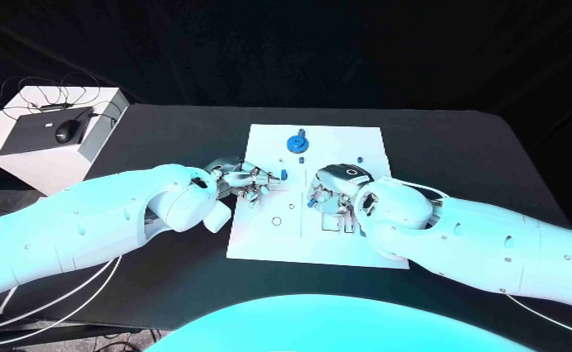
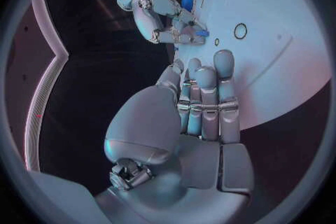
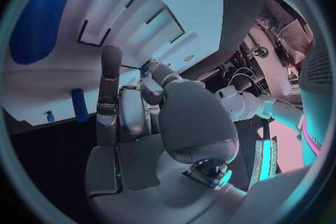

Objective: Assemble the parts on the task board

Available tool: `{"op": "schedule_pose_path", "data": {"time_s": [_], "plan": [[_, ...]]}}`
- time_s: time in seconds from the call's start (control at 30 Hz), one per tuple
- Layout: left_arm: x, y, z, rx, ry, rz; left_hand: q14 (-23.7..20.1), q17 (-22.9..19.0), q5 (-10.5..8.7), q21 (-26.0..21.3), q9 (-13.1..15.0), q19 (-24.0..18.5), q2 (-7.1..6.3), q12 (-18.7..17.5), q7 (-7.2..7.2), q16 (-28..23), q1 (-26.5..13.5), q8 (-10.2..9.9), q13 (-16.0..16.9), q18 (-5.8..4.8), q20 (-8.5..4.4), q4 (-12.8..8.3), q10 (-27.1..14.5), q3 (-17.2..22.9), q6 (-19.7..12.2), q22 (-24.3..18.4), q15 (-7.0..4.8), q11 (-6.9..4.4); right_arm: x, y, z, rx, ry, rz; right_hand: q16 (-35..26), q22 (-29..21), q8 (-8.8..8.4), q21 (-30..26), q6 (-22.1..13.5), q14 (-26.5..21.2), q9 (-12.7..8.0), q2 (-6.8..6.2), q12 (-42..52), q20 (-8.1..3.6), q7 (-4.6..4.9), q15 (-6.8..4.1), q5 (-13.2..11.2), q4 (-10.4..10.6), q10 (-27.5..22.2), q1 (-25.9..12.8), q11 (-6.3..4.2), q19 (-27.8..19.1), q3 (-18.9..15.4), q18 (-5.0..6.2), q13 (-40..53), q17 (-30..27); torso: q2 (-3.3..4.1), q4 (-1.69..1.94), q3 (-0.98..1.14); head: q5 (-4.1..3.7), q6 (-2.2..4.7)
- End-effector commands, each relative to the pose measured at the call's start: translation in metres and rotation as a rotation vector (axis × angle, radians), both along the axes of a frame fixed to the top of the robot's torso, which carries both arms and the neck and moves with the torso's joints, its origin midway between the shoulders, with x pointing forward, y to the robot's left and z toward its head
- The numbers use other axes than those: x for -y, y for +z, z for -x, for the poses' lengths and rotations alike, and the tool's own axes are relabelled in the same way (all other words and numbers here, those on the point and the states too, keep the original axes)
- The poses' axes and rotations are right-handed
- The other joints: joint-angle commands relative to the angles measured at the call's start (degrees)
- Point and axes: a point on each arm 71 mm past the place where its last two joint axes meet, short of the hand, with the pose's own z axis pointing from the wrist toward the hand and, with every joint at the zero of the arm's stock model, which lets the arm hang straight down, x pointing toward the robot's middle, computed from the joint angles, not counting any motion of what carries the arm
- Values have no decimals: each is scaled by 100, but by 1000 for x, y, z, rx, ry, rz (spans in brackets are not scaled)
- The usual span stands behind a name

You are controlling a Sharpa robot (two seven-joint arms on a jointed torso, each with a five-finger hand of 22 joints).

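A white task board is lying in the middle of a black desk, and both robot hands are reaching over it; the left hand is hovering at the board's left edge, about midway along it; in the left wrist view its fingers are lying straight and close together, with nothing between them; the right hand is resting over the middle of the board, its fingers curling down toward the recessed slots; something small and blue is showing at its fingertips, but it cannot be told whether the hand is actually gripping it; a round blue part is sitting on the far half of the board, beyond both hands; in the right wrist view a blue peg-shaped part is lying near the board's edge, just beside the hand's fingers, with a smaller blue piece nearby; a small ring-shaped hole is marking the board near the left hand; well to the left of the board, a white box carrying a dark mouse is standing beside the desk.
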Motion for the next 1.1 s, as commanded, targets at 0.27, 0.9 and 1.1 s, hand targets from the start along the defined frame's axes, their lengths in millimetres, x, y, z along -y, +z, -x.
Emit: {"op": "schedule_pose_path", "data": {"time_s": [0.27, 0.9, 1.1], "plan": [[2, 0, 1, 4, -21, 7, -27, -7, 28, -29, -5, -25, 45, -28, 9, -22, 23, -8, -11, 61, -8, -16, -43, 50, 19, -5, 7, 16, 2, -5, -1, -21, 3, 59, -16, -30, -8, -48, 8, -10, 0, 33, -32, -26, 53, -36, -52, 120, 7, -95, -27, 103, -42, 7, 13, 10, -2, 3, 0, 3, 0], [4, 11, -5, 206, -62, -35, -579, -404, 7, -592, -6, -416, -60, -879, 8, -474, 76, 4, -708, -38, 154, -46, -301, 7, -146, -419, 177, 172, 6, 8, -6, 68, -15, -189, -20, -105, 9, -121, 278, -1, 43, 493, -51, -93, -94, -100, -711, 327, 73, -265, -110, 163, 596, -82, 86, 77, -1, 7, -1, -2, 0], [5, 20, -7, 360, -84, -47, -738, -652, -20, -861, -6, -482, -169, -1175, 18, -609, 207, 20, -1062, -68, 208, -100, -315, -70, -186, -669, 239, 239, 14, 10, -13, 21, -53, -303, -14, -109, 12, -132, 264, 1, 40, 547, -45, -94, -82, -98, -718, 288, 75, -243, -103, 161, 536, -85, 135, 104, -2, 7, -3, -1, 0]]}}
